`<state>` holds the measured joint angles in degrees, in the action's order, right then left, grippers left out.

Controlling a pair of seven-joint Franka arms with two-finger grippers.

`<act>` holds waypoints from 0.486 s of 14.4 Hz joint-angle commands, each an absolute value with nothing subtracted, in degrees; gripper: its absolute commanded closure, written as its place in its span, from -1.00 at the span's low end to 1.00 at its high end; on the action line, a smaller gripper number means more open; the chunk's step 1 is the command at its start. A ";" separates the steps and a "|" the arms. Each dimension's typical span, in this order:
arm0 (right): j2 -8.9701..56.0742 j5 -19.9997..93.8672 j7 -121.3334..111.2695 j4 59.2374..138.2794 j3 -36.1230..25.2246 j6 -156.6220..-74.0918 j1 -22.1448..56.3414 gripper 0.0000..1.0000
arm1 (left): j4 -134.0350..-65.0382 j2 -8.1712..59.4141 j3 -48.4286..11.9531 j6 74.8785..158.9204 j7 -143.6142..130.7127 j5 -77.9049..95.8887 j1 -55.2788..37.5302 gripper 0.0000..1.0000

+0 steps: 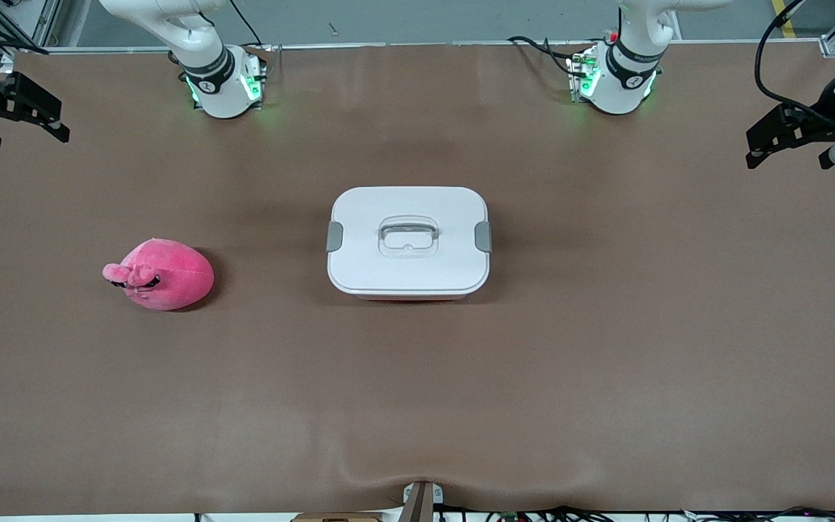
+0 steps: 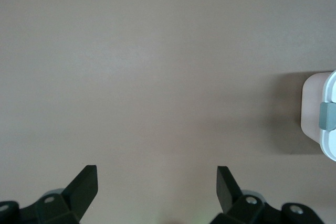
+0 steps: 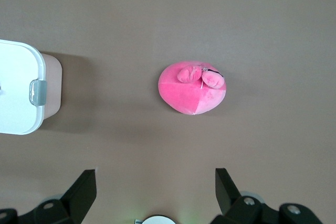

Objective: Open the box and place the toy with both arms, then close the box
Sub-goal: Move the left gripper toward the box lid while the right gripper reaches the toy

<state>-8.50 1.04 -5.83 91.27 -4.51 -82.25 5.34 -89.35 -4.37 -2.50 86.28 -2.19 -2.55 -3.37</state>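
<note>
We see the brown table [image 1: 417, 406] stretching across the whole front view, with both arm bases along its top edge. Near its middle sits the box [image 1: 408, 243], its white lid [image 1: 417, 210] closed flat on the pale pink tub, a grey clip [image 1: 334, 236] latched at the end toward the right arm and another clip [image 1: 483, 236] at the end toward the left arm. The recessed clear handle [image 1: 408, 236] lies in the centre of the lid.

The toy [image 1: 161, 275] rests on the table well apart from the box, toward the right arm's end and slightly nearer the front camera than the box's centre. We see its snout pointing away from the box.

The right gripper [image 1: 26, 119] hangs in the air over the table's edge at the right arm's end, its jaws spread wide; its wrist view shows the toy [image 3: 192, 87] and one end of the box [image 3: 23, 87] below. The left gripper [image 1: 787, 141] hangs over the table's edge at the left arm's end, jaws likewise spread apart, with only a corner of the box [image 2: 321, 114] in its wrist view. Neither gripper touches anything.
</note>
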 commanded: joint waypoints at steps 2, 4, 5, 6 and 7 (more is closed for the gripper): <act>-7.03 0.35 0.50 91.32 -4.75 -81.74 3.26 -1.00 | -88.42 -4.13 -2.64 86.22 -0.97 -3.34 -3.25 -1.00; -6.77 0.35 0.70 91.23 -4.75 -81.56 2.11 -1.00 | -88.24 -4.04 -2.64 86.22 -1.14 -3.51 -3.25 -1.00; -6.42 0.44 0.44 91.14 -4.83 -81.56 1.59 -1.00 | -87.63 -3.69 -2.64 86.22 -1.23 -3.69 -3.43 -1.00; -5.81 0.53 0.61 91.06 -4.83 -81.56 0.80 -1.00 | -87.54 -3.34 -2.90 86.22 -1.40 -3.52 -3.60 -1.00; -5.63 0.61 0.79 91.05 -4.83 -81.48 0.27 -1.00 | -88.06 -3.34 -3.16 86.13 -2.10 -3.34 -3.95 -1.00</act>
<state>-6.18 0.75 -0.47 91.49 -5.36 -82.13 1.84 -89.07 -4.24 -2.62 86.35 -2.14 -2.55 -3.48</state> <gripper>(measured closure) 0.000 0.000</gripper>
